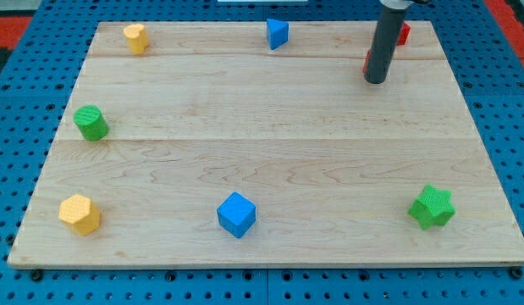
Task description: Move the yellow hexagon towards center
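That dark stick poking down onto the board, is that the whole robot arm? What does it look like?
Only its end shows: a straight, smooth, dark grey round rod. My tip is blunt and flat. At the view's top, the rod meets a paler band. No cables, markings or claw are visible.

Board middle is open wood, blocks only along the edges. Top edge: yellow block (135, 37), blue block (278, 33), red blocks (402, 34) partly hidden behind the rod, tip (375, 80) near top-right corner. Left edge: green cylinder (91, 123). Bottom edge: yellow hexagon (79, 213), blue cube (236, 213), green star (432, 207), all well apart.
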Motion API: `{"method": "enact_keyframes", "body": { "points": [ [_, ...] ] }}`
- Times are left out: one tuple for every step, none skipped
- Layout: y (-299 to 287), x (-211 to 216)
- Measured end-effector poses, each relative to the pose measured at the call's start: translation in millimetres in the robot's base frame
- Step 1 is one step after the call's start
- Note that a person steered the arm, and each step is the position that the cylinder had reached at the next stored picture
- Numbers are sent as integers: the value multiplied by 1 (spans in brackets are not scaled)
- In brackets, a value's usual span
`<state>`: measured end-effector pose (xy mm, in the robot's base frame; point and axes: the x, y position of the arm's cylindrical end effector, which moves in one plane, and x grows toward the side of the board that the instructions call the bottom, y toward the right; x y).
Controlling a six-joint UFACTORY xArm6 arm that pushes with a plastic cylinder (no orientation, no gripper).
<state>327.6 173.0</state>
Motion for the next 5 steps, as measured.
{"method": "enact_keyframes", "body": {
  "points": [
    [-2, -31],
    [-3, -56],
    [-9, -43],
    [-65, 19],
    [-133, 83]
  ]
}}
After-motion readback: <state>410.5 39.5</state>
